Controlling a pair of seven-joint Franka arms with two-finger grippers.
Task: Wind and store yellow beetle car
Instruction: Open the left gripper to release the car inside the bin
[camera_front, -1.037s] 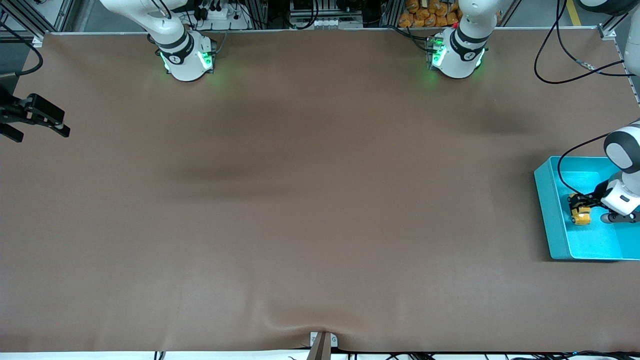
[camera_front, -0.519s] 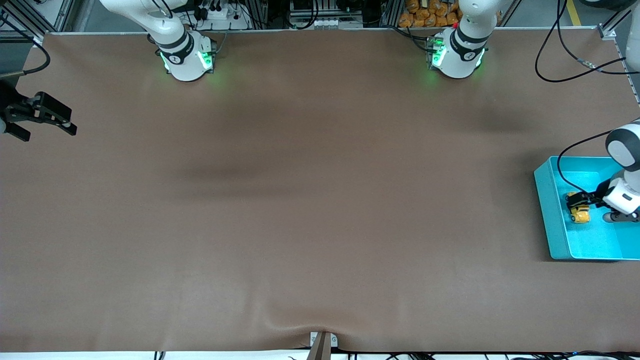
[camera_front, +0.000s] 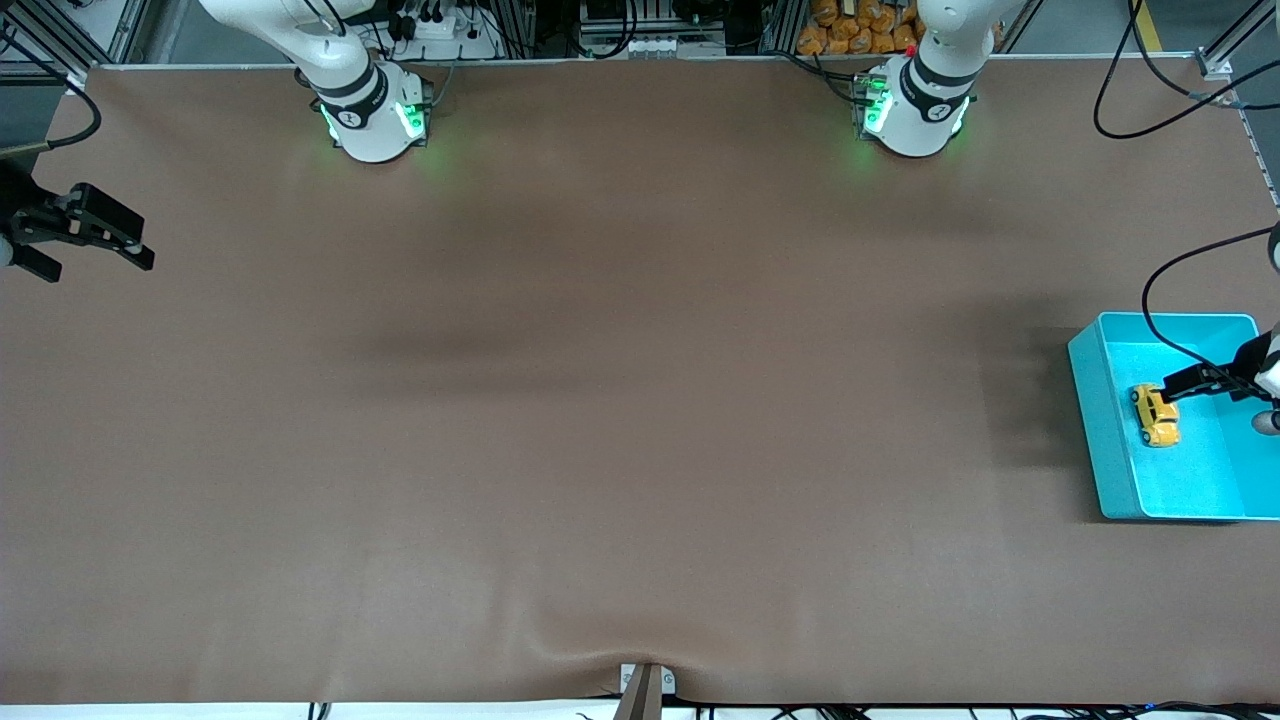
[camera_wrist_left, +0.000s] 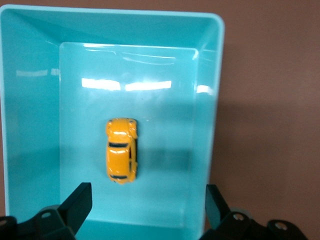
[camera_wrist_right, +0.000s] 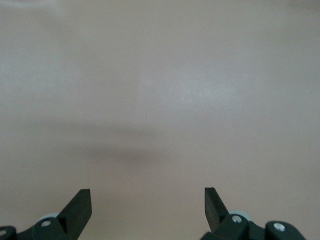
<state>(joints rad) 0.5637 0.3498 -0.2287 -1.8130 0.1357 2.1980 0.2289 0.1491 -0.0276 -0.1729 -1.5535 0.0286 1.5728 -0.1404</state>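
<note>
Turquoise plastic forms the bin (camera_front: 1100, 420) at the left arm's end of the brown counter (camera_front: 620, 400) in the front view. The yellow beetle car (camera_front: 1156, 415) rests on the bin floor, on its wheels, close to the bin wall that faces the middle of the counter. The left tool (camera_front: 1175, 388) hangs over the bin, well above the car, with its jaws spread wide and nothing between them. The car's long axis runs roughly from the robots' side toward the front camera, slightly slanted. The right tool (camera_front: 95, 240) waits over the counter edge at the right arm's end, jaws wide and empty, well apart from the bin. The left arm is by far the nearer to the car.

Left wrist view: the car (camera_wrist_left: 121, 150) lies free on the bin floor, with the bin rim (camera_wrist_left: 217, 100) around it. The left tool's two fingertips (camera_wrist_left: 77, 202) stand wide apart, clear of the car. The car's long axis points along the line between camera and bin end, across the tool's opening line. Judgement: the car is stored, so the left tool only needs to rise straight out.

Right wrist view: the right tool (camera_wrist_right: 147, 205) shows wide, empty jaws over bare counter.

No brand, label or legible writing appears on the car or the bin.
</note>
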